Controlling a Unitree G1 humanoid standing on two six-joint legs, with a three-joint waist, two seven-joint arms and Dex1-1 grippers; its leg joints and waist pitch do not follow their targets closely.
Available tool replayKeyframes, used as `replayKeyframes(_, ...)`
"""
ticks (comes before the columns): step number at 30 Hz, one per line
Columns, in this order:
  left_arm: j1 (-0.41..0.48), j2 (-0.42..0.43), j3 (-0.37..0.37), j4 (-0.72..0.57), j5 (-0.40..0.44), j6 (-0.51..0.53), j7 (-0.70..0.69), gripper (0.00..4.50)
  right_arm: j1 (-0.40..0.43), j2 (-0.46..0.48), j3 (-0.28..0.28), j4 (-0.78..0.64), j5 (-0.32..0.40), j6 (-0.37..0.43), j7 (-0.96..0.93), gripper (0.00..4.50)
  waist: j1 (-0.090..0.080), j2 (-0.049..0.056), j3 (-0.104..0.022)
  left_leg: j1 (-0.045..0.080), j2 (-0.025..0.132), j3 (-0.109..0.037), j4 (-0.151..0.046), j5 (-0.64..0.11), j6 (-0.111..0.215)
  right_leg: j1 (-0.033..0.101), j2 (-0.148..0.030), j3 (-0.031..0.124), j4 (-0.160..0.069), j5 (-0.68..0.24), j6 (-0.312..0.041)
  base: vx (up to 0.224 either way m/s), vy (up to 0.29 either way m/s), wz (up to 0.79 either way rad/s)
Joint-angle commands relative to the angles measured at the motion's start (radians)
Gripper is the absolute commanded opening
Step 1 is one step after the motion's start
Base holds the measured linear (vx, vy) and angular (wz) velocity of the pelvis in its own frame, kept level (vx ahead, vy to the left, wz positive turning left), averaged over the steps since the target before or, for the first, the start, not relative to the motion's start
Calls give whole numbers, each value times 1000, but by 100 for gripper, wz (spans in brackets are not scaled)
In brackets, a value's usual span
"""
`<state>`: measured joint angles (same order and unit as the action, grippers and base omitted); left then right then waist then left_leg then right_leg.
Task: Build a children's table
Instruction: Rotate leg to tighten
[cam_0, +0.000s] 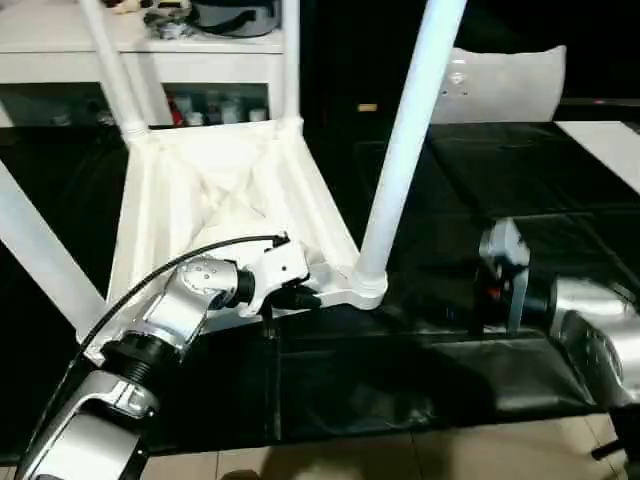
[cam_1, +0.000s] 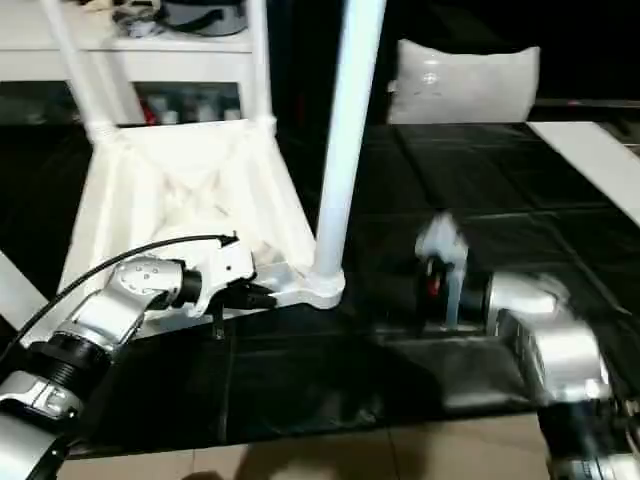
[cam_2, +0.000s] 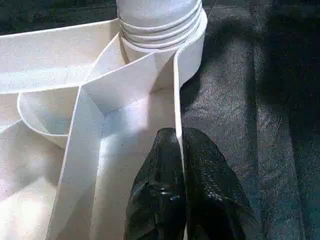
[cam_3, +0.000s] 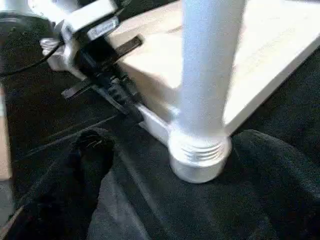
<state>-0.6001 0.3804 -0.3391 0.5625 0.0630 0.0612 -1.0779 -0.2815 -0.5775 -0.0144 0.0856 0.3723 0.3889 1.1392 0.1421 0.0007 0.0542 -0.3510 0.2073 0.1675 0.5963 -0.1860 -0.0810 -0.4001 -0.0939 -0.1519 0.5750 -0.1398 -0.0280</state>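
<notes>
Your left claw (cam_0: 300, 296) is clamped on the near rim of the upturned table top (cam_0: 215, 190), just left of the near-right leg (cam_0: 405, 140) standing in its socket. Your right claw (cam_1: 440, 270) hangs open, right of that leg.

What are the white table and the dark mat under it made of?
The table top looks like moulded white plastic with a smooth, slightly glossy finish: thin cross-braced ribs and a round corner socket show on its underside. The leg looks the same, with ridged rings at its base. The dark mat seems a soft matte sheet, perhaps rubber or coated fabric, judging by its fine grainy texture.
</notes>
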Motion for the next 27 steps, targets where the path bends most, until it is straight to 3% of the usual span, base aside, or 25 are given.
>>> replayKeyframes(1, -3, 18, 0, 0, 6, -22, -12, 0, 4, 2, -27, -21, -10, -13, -8, 444, 5, -2, -74, 4, 26, -9, -69, -245, 46, 55, -70, 50, -85, -432, -74, 0, 0, 0)
replayKeyframes(11, 77, 29, -27, -106, -22, -81, -77, 0, 53, -18, -34, -30, 11, -32, -17, 444, 11, -3, -72, 6, 30, -8, -72, -240, 45, 55, -73, 55, -83, -438, -81, 0, 0, 0)
replayKeyframes(13, 91, 28, -26, -133, -31, -82, -85, 0, 53, -11, -40, -18, 7, -36, -19, 444, 10, -10, -70, 7, 29, -7, -72, -249, 45, 54, -73, 53, -86, -459, -75, 0, 0, 0)
replayKeyframes(17, 107, 37, -22, -162, -31, -88, -78, 0, 25, 20, -46, 34, -18, -53, -76, 444, 9, -7, -69, 9, 27, -6, -71, -250, 39, 50, -73, 52, -91, -492, -62, 0, 0, 0)
replayKeyframes(19, 109, 42, -21, -153, -23, -95, -74, 0, 13, 37, -45, 48, -14, -62, -90, 444, 7, 1, -69, 10, 26, -7, -71, -262, 37, 50, -72, 51, -93, -494, -60, 0, 0, 0)
replayKeyframes(20, 111, 44, -21, -152, -20, -97, -73, 0, 11, 43, -44, 51, -15, -67, -99, 444, 6, -2, -69, 9, 26, -8, -72, -263, 36, 52, -71, 51, -92, -487, -60, 0, 0, 0)
replayKeyframes(21, 109, 43, -19, -146, -17, -98, -67, 0, 0, 37, -20, 56, -15, -12, -99, 444, 4, -3, -70, 8, 26, -8, -72, -263, 35, 52, -70, 51, -91, -480, -59, 0, 0, 0)
replayKeyframes(23, 101, 36, -16, -136, -16, -98, -58, 0, -13, 29, 0, 66, -33, 0, -108, 444, 4, -3, -70, 8, 27, -8, -72, -258, 36, 53, -70, 52, -89, -474, -63, 0, 0, 0)
replayKeyframes(27, 94, 29, -7, -125, -14, -98, -44, 0, -40, 36, 12, 122, -69, -55, -122, 444, 4, 1, -71, 10, 26, -7, -70, -262, 29, 50, -72, 52, -90, -476, -66, 0, 0, 0)
